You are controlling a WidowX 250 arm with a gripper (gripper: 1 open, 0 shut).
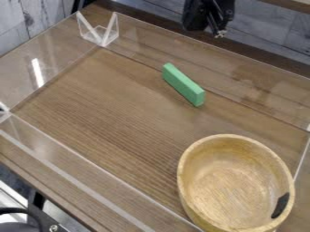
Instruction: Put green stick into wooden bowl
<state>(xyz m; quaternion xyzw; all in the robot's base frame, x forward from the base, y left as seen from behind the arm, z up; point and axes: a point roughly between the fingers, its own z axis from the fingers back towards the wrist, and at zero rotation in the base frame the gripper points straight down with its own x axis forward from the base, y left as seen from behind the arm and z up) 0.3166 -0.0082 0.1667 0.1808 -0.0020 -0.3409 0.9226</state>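
Observation:
The green stick [184, 83] lies flat on the wooden table, slanting from upper left to lower right, with nothing touching it. The wooden bowl [194, 195] sits at the bottom right, light tan with a dark mark at its right rim, and nothing is in it. My black gripper [216, 30] hangs at the top of the view, well above and behind the stick. Its fingers look shut and hold nothing. The upper part of the arm is cut off by the frame's top edge.
A clear acrylic wall [49, 149] runs around the table, low along the front left. A small clear stand [97, 30] sits at the back left corner. Bare wood lies between the stick and the bowl.

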